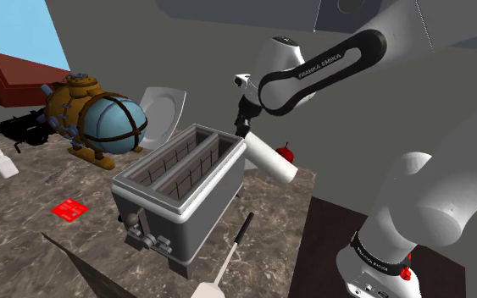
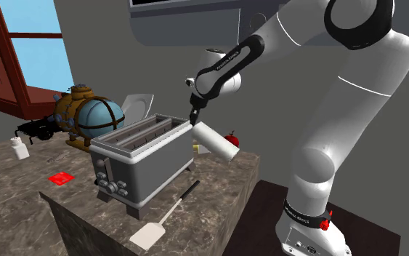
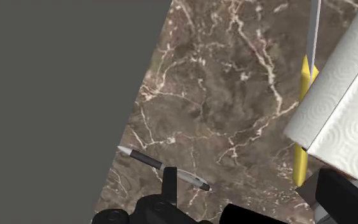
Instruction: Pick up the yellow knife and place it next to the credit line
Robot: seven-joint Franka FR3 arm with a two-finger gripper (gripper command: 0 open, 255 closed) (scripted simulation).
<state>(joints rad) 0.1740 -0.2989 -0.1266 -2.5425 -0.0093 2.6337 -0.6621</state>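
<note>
The yellow knife [image 3: 304, 114] lies on the marble counter [image 3: 222, 95] behind the toaster, its yellow handle partly covered by a white paper towel roll [image 3: 343, 108] and its grey blade pointing away from the hand. My gripper [image 3: 252, 184] hangs above the counter beside the knife, open, with nothing between its fingers. In the shoulder view the gripper [image 1: 243, 127] sits just behind the toaster [image 1: 181, 190], close to the paper towel roll [image 1: 270, 159]. The red credit card [image 1: 69, 209] lies flat on the counter on the toaster's other side, toward that view's left.
A pen [image 3: 165, 170] lies under the hand near the counter's edge. A spatula [image 1: 228, 262] lies in front of the toaster. Behind are a white plate [image 1: 162, 110], a brass and blue submarine model [image 1: 97, 118], a shaker [image 1: 2, 161] and a red apple [image 1: 285, 153].
</note>
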